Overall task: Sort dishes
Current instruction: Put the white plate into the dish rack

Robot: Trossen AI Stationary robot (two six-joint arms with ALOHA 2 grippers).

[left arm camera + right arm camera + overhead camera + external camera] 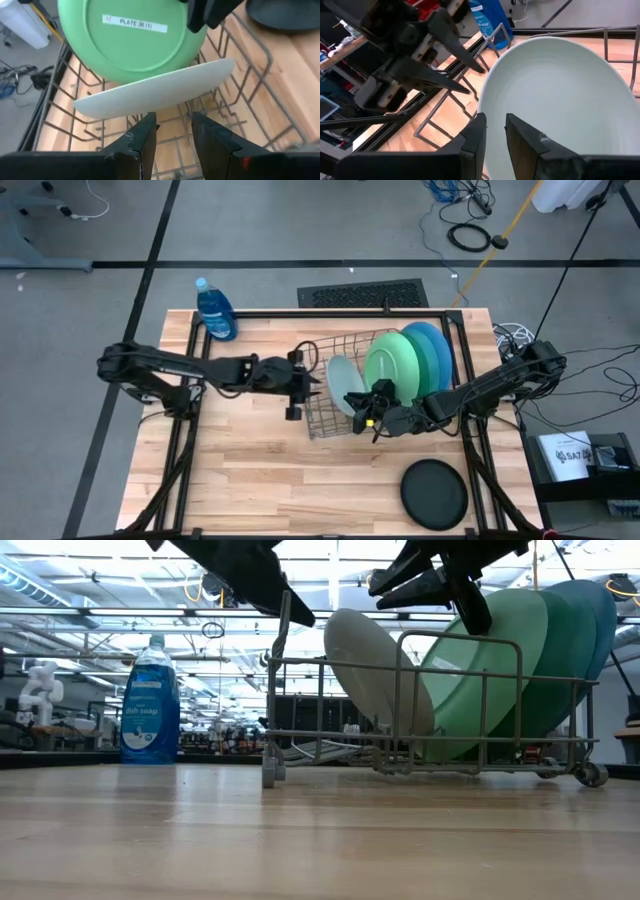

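A grey wire rack stands mid-table. A pale mint plate leans in it on its lower rim. Behind that stand a light green plate, a teal plate and a blue plate. A black dish lies flat on the table near the right front corner. My right gripper is narrowly open at the pale mint plate's upper rim. One finger is in front of the plate's face and the other is at its edge. My left gripper is open above the rack's left end, pointing at the pale mint plate. My right gripper comes level from the table's right, with its fingers at the pale mint plate's rim. I cannot tell whether they touch it. The plate stays leaning in the rack.
A blue dish-soap bottle stands at the table's far left corner. Black frame rails run along the table's far edge and both sides. Bare wood lies in front of the rack and to its left.
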